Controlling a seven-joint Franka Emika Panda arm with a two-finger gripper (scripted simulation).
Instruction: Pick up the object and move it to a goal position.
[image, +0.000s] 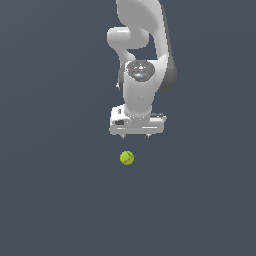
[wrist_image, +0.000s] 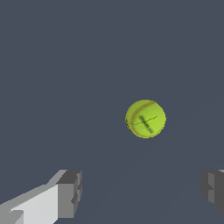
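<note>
A glossy white arm (image: 142, 50) with dark grey joint bands ends in a boxy white claw (image: 137, 135) with grey fingertips (wrist_image: 70, 192).

Small yellow-green ball (image: 127, 158), round, with thin dark curved seam lines crossing its face like a tennis ball's, clearest in the wrist view (wrist_image: 145, 119). Lies alone on the plain dark grey table (image: 55, 200), nothing touching it, roughly central in the exterior view.

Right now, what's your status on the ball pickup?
Gripper open, jaws spread wide, holding nothing. Ball on the surface, clear of the jaws, not yet between them. Nothing else in view near it.
</note>
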